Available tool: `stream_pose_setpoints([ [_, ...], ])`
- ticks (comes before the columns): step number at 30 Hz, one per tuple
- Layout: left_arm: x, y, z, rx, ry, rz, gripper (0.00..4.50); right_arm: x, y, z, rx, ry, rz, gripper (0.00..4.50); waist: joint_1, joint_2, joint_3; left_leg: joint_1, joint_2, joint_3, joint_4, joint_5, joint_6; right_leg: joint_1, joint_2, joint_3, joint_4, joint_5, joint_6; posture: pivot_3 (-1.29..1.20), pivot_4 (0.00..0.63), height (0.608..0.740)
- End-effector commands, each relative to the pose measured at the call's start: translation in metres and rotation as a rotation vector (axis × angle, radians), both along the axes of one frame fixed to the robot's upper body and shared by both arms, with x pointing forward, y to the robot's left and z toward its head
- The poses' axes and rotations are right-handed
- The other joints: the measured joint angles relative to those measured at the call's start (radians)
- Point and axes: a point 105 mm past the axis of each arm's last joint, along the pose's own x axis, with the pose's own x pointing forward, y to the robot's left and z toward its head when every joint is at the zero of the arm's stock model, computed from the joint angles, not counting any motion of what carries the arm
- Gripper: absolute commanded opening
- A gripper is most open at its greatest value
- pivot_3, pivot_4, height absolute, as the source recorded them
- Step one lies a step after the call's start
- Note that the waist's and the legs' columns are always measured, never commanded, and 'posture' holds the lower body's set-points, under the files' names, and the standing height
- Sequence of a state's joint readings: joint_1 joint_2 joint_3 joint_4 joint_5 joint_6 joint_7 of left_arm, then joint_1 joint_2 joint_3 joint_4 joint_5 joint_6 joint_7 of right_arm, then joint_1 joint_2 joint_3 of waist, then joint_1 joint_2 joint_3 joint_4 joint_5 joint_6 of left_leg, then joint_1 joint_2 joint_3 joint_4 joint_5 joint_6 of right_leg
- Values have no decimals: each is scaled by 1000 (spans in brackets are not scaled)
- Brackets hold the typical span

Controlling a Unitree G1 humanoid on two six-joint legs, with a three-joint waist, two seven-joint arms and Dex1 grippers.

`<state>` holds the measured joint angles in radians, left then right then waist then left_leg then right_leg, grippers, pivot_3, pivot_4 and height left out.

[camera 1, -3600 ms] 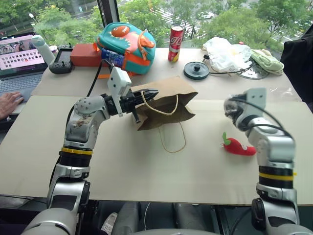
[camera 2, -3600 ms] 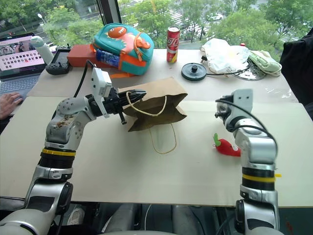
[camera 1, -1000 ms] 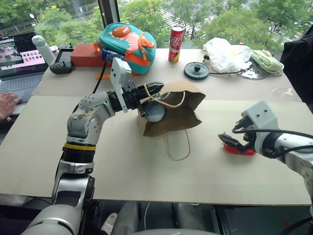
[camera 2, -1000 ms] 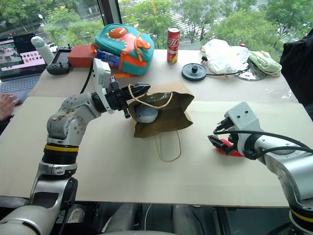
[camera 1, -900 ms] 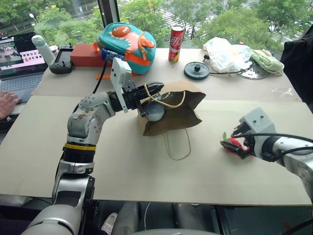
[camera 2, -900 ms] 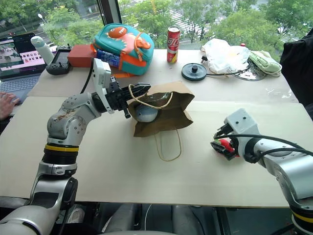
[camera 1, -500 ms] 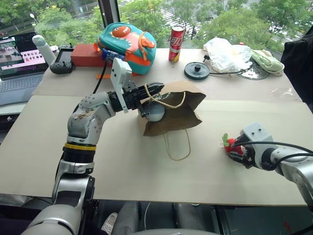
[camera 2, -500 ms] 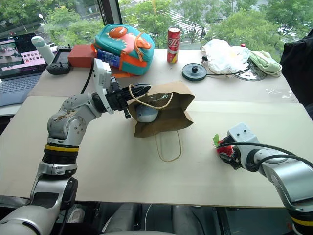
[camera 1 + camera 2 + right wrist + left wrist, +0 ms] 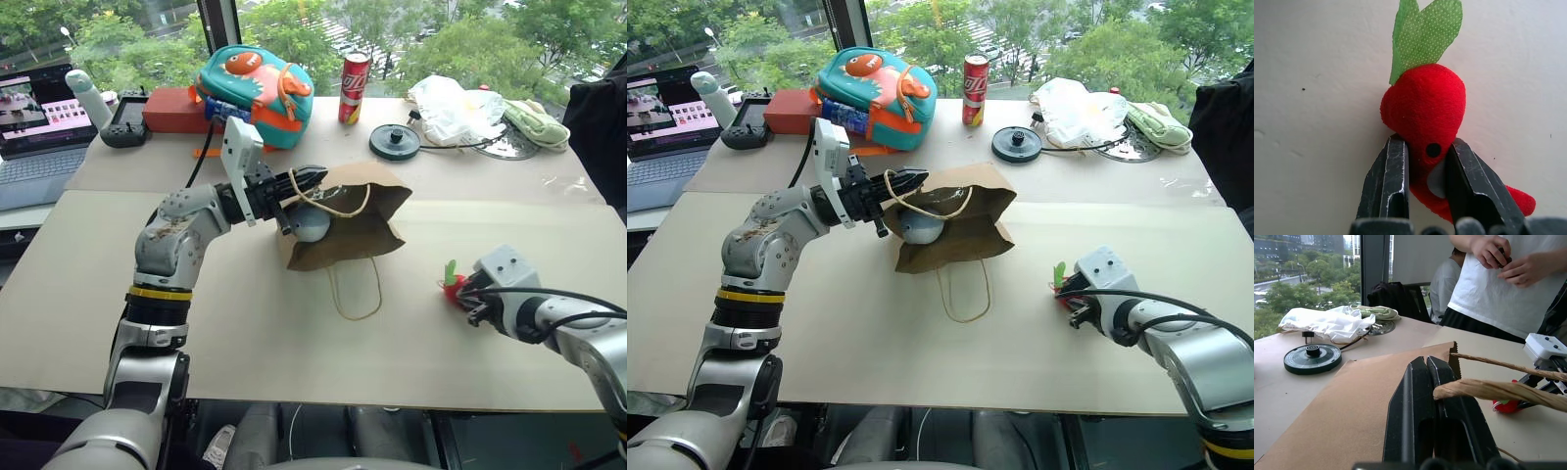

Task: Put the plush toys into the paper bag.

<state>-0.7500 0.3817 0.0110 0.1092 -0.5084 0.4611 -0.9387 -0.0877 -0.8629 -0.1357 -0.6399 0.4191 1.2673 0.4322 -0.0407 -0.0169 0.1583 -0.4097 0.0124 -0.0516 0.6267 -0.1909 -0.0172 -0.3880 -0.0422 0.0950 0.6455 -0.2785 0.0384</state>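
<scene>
Fingers of my right gripper (image 9: 1425,166) were clamped on the red chili pepper (image 9: 1425,110), one on each side of its body just below the green stem, and the toy lay on the desk (image 9: 245,343) at my right, well apart from the paper bag (image 9: 353,220). In the head view the pepper (image 9: 453,284) showed only as a patch of red and a green tip in front of that gripper (image 9: 468,302).

My left gripper (image 9: 309,179) had its fingers pressed together on one cord handle of the paper bag, holding the bag by it so the mouth gaped toward me. That tan cord handle (image 9: 1508,390) ran out from between those fingers in the left wrist view; the other handle (image 9: 355,292) lay in a loop on the desk in front of the bag. The grey-blue ball (image 9: 312,225) sat inside the bag's mouth, just under my left fingers.

Beyond the bag, along the window side of the desk, stood a fish backpack (image 9: 253,83), a red can (image 9: 353,73), a black round disc (image 9: 395,141) and a white plastic bag (image 9: 453,106). A laptop (image 9: 34,127) sat at the far left corner. A person in a white shirt (image 9: 1498,289) stood past the desk's right end.
</scene>
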Motion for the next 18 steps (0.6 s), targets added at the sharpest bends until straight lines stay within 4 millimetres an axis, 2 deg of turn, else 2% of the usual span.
stream_pose_setpoints([
  [1, -1, 0, 17, -7, -65, -2, 0, 4, 16, 34, 76, -144, 55, 1118, -1, 0, 0, 0, 0, 0, 0, 0, 0, 0, 0, 0, 0, 0, 0, 0, 150, 739],
  [5, -1, -1, 17, -9, -64, -3, 0, 2, 37, 56, 178, -215, 117, 1118, 0, 0, 0, 0, 0, 0, 0, 0, 0, 0, 0, 0, 0, 0, 0, 0, 150, 739],
  [9, 0, -2, 18, -11, -62, -6, 0, -3, 56, 67, 238, -241, 187, 1118, 1, 0, 0, 0, 0, -1, 0, 0, 0, 0, 0, -1, 0, 1, -2, 0, 150, 739],
  [12, 0, -3, 18, -11, -60, -9, 0, -6, 68, 69, 284, -249, 217, 1118, 1, 0, 0, 0, 0, -1, 0, 0, 0, 0, 0, -1, 0, 1, -2, 0, 150, 739],
  [18, 2, -3, 21, -16, -56, -11, 0, -12, 98, 62, 352, -227, 270, 1118, -1, 0, 0, 0, 0, -1, 0, 0, 0, 0, 0, -1, 1, 1, -2, 0, 150, 739],
])
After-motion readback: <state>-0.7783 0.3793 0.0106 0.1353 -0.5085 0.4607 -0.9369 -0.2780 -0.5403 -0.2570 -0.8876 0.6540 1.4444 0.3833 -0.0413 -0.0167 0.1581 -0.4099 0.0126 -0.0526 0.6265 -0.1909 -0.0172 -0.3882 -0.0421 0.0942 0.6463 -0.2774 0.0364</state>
